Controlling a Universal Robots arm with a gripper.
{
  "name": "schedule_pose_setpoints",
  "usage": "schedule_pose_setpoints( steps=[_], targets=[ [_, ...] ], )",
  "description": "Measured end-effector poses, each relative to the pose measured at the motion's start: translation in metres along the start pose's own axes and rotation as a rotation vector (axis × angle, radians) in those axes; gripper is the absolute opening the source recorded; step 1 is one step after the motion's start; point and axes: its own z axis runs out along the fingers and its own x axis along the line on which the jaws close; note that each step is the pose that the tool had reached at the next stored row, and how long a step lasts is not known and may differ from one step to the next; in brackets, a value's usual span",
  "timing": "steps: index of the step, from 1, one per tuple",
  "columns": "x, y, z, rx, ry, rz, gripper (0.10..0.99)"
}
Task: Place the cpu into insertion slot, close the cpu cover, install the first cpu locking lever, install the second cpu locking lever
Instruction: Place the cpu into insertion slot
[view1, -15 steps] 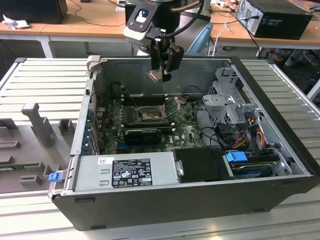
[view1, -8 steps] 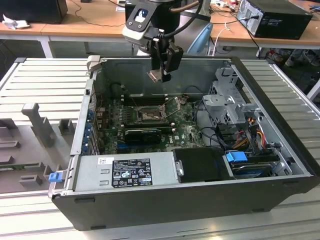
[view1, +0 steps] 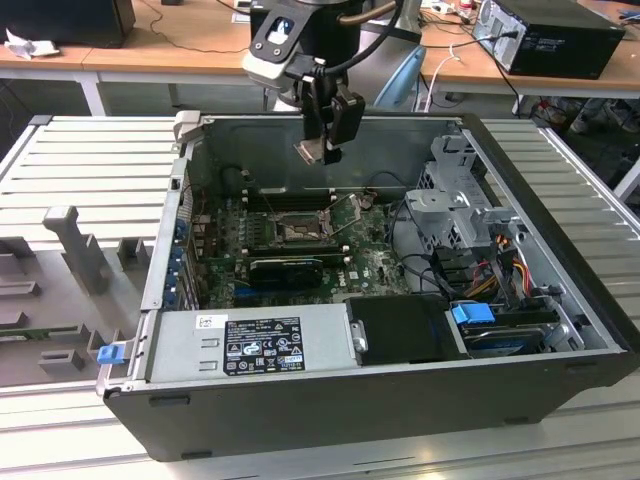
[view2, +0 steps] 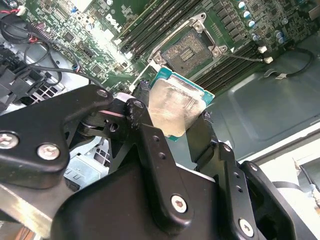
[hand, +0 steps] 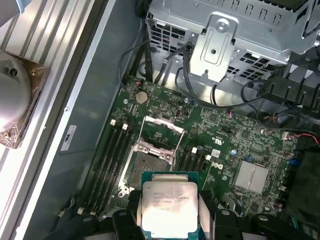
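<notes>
My gripper hangs above the open computer case, shut on the cpu, a flat square chip with a silver-beige top. In both wrist views the cpu sits clamped by its edges between the black fingers. The insertion slot lies on the green board below the chip, and its dark pin field is bare. The cpu cover, a thin silver frame, stands swung open at the slot's side toward the drive cage.
Long black memory slots flank the socket. A metal drive cage with cables stands beside the board. A black card and the power supply lie nearer the case front. A round metal part rests on the slatted table outside.
</notes>
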Motion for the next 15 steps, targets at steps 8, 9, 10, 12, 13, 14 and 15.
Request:
schedule_pose_setpoints(
  steps=[8, 9, 10, 12, 13, 14, 15],
  targets=[
    [0.0000, 0.0000, 0.0003, -0.001, -0.0044, 0.049, 0.541],
    [0.0000, 0.0000, 0.0004, -0.001, -0.0050, 0.056, 0.541],
    [0.0000, 0.0000, 0.0006, -0.001, -0.0062, 0.066, 0.541],
    [0.0000, -0.0001, 0.0009, -0.001, -0.0082, 0.085, 0.541],
    [0.0000, -0.0001, 0.0011, -0.002, -0.0100, 0.105, 0.541],
    [0.0000, -0.0001, 0.0015, -0.002, -0.0115, 0.123, 0.541],
    [0.0000, -0.0002, 0.0017, -0.002, -0.0126, 0.135, 0.541]
  ],
)
